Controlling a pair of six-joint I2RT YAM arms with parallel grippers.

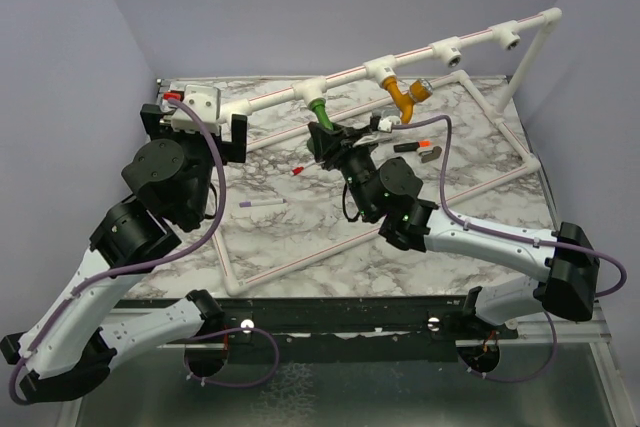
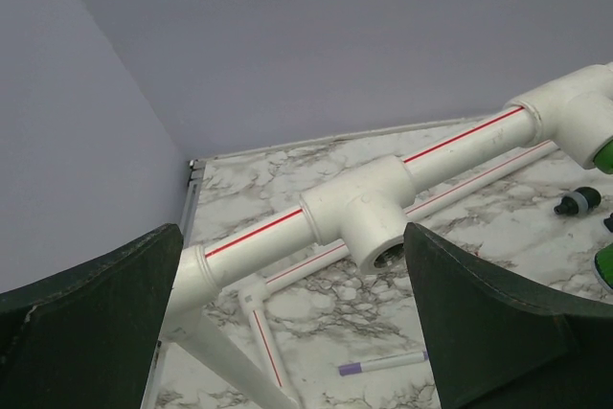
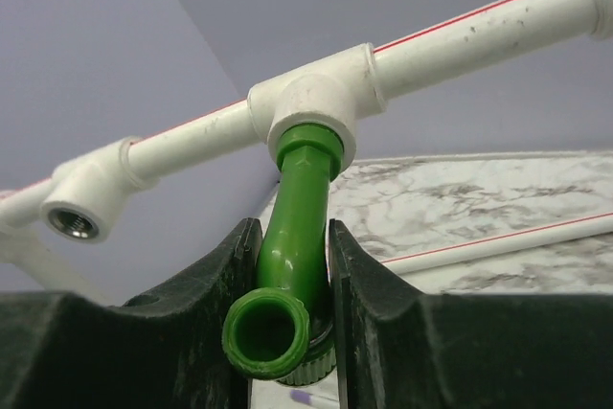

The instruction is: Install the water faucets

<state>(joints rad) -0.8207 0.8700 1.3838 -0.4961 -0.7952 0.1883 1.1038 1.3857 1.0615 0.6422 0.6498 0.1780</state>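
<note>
Green faucet point(image 3: 292, 227): hanging from a T-socket point(image 3: 311, 112) of the pipe frame point(image 1: 275, 97), top end in the socket mouth, spout at the low end; depth of seating not tellable
Long axis: near upright in the right wrist view, socket at 12 o'clock, spout at 6, slight bend toward 7
Right gripper point(image 1: 327, 134): clamped on the green faucet's mid-body, one finger on each side, at 6 o'clock of the socket in the top view
Coming move, as judged: turning or pushing along that 12-to-6 axis, up into the socket
Left gripper point(image 2: 292, 237): jaws wide apart, holding nothing, facing a bare T-socket point(image 2: 374, 222) at 12 o'clock
Nearer arm: right, already on the faucet; left well apart at 9 o'clock
Orange faucet point(image 1: 405, 97): hanging from the next socket, 3 o'clock of the green one, touched by no gripper
Writing: none readable; only a red stripe along the pipes
</note>
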